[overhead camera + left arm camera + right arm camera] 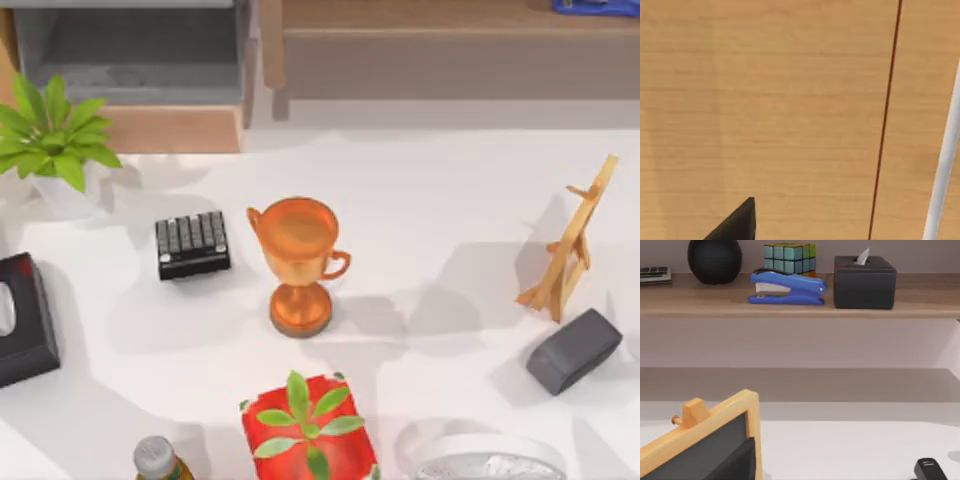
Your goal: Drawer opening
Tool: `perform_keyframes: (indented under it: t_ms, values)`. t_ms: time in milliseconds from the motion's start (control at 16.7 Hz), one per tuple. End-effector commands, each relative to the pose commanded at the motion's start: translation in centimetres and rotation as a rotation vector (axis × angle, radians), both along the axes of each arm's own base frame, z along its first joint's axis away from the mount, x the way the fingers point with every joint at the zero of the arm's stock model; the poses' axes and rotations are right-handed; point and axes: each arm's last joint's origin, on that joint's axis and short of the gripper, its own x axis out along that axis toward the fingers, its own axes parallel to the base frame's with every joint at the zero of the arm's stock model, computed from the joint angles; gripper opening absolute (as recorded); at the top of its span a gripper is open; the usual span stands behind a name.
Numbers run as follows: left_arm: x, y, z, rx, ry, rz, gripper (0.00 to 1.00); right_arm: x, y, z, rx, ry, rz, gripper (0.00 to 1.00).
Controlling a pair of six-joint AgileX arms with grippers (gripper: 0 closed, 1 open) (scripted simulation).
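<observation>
- Currently the drawer (130,70) sits shut at the worktop's far left; its tan front fills the left jaws' view.
- Jaw states: cannot tell.
- Risk, I judge: pulling it open bumps the plant (52,135).

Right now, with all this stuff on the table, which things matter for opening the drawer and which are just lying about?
For the job:
- drawer, at the table's far left, its tan front showing

Just lying about:
- trophy
- keypad
- potted plant
- red gift box
- little easel
- stapler on the shelf
- puzzle cube
</observation>
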Motion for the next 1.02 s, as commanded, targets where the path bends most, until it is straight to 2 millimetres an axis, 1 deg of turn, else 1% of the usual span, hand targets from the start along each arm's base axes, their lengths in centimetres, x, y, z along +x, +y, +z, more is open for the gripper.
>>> perform_keyframes:
  t_ms: [120, 420, 780, 1020]
  values:
    - [0.0, 0.3, -0.7, 0.02, -0.002, -0.016, 1.0, 0.0, 0.0, 0.0, 0.0, 0.0, 0.0, 1.0]
    - [0.0, 0.1, -0.7, 0.017, 0.002, -0.018, 1.0, 0.0, 0.0, 0.0, 0.0, 0.0, 0.0, 1.0]
    - [2.2, 0.3, -0.7, 0.02, -0.002, -0.016, 1.0, 0.0, 0.0, 0.0, 0.0, 0.0, 0.0, 1.0]
    - [2.5, 0.3, -0.7, 0.02, -0.002, -0.016, 1.0, 0.0, 0.0, 0.0, 0.0, 0.0, 0.0, 1.0]
